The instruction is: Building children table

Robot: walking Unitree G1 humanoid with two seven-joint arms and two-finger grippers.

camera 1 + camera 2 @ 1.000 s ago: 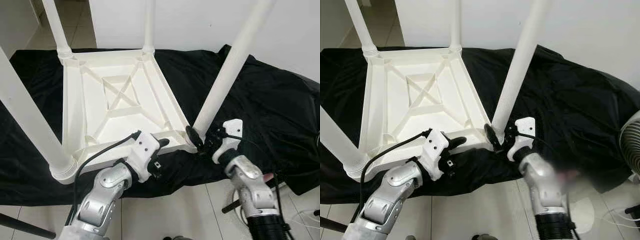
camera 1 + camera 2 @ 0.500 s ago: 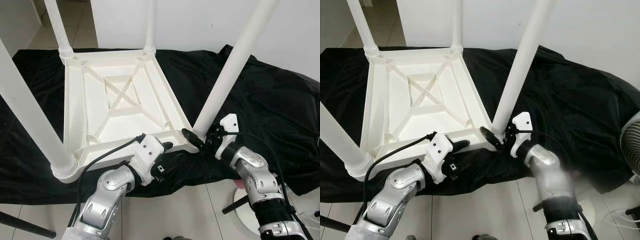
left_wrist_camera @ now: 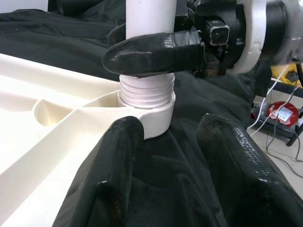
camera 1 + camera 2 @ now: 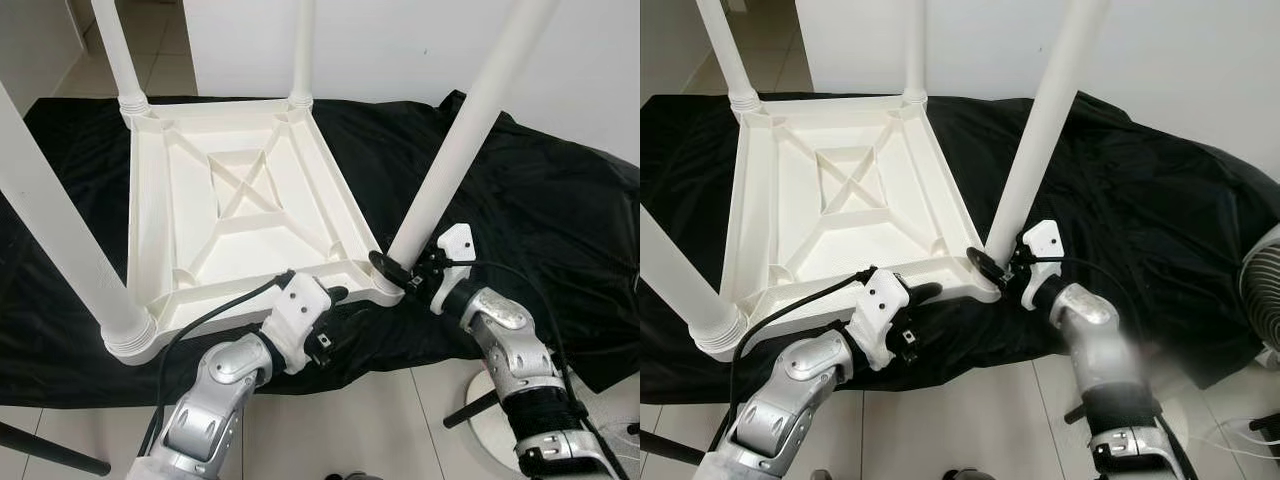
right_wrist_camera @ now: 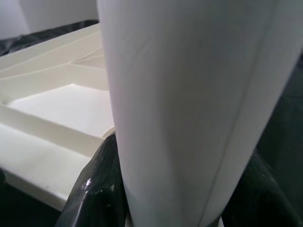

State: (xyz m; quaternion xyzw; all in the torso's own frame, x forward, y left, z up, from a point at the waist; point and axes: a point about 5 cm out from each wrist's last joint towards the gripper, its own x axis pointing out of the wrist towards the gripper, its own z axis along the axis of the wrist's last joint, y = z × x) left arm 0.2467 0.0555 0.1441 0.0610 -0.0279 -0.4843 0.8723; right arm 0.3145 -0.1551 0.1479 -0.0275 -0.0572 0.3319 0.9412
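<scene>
Upturned table point(image 4: 240, 200) on cloth point(image 4: 520, 190); fan point(image 4: 1260, 290) right.

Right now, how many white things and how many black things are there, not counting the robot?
White: 5, the tabletop and four legs.
Black: 1, the cloth.
Total: 6.

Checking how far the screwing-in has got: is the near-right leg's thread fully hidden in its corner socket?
No: in the left wrist view several ridges of the thread show above the corner socket.
</scene>
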